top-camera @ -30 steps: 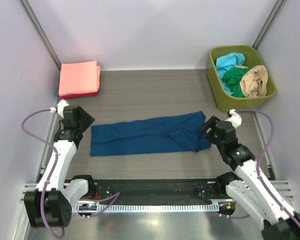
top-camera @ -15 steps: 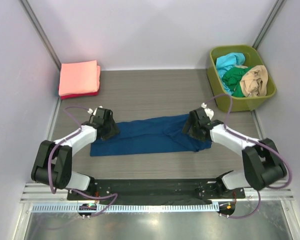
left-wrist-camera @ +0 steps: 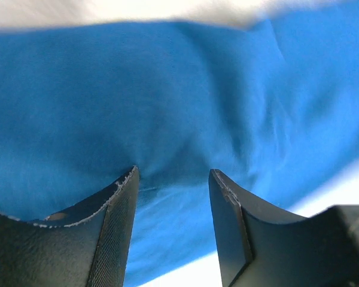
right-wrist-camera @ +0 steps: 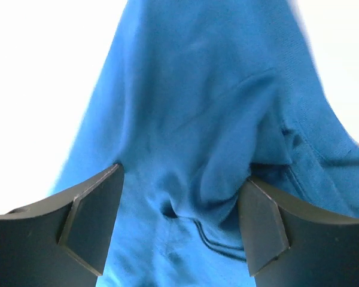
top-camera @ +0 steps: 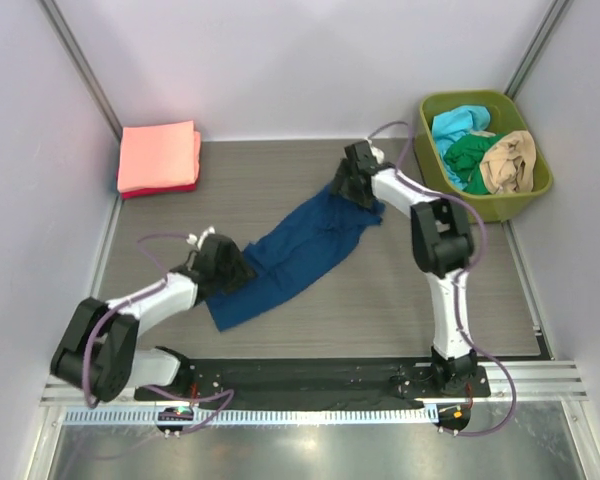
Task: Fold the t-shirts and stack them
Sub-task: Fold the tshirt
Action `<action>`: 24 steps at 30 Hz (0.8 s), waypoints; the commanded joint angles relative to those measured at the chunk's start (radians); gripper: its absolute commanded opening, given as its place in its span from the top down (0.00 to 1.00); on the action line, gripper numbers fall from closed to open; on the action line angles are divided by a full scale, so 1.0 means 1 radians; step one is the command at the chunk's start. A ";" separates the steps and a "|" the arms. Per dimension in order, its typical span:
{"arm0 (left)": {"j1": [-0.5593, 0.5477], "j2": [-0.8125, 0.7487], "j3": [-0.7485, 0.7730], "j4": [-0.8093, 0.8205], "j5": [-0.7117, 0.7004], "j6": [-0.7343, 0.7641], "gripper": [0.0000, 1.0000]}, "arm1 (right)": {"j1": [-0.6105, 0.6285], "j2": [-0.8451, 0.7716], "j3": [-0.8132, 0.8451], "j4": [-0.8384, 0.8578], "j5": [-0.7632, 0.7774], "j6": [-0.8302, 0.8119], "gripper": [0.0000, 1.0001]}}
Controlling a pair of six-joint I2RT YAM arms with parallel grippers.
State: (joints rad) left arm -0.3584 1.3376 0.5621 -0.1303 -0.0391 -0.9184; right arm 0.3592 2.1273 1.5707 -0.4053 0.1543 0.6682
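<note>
A: Blue t-shirt (top-camera: 300, 250), where is it placed?
B: It is laid on the tabletop (top-camera: 280, 170) as a long folded strip, run on a diagonal from near left to far right.
A: Ends?
B: The near-left end is covered by the left gripper (left-wrist-camera: 173, 173) and the far-right end by the right gripper (right-wrist-camera: 183, 173). The cloth is touched by both.
A: Jaws?
B: Left jaws are kept moderately apart, tips set on the cloth, which is seen across the gap. Right jaws are spread wide, with the cloth puckered between them.
A: Other tees?
B: A folded salmon-pink tee (top-camera: 158, 155) is stacked on a red tee (top-camera: 180, 187) at the far-left corner, well apart from the strip. A cyan tee (top-camera: 458, 122), a green tee (top-camera: 467, 152) and a tan tee (top-camera: 510, 160) are heaped in the olive bin (top-camera: 500, 205) at far right, near the right gripper.
</note>
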 commanded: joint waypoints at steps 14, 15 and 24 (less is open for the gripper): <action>-0.706 -0.299 0.194 -0.385 -0.100 -0.396 0.37 | 0.003 0.439 0.818 0.051 -0.335 -0.216 0.15; -0.714 -0.302 0.215 -0.400 -0.111 -0.386 0.36 | 0.003 0.430 0.824 0.056 -0.364 -0.231 0.15; -0.738 -0.301 0.309 -0.554 -0.343 -0.269 0.33 | 0.049 0.300 0.699 0.048 -0.412 -0.243 0.16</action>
State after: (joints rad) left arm -1.0946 1.0508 0.8318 -0.5583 -0.2386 -1.2442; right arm 0.3679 2.5877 2.3512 -0.3832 -0.2565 0.4580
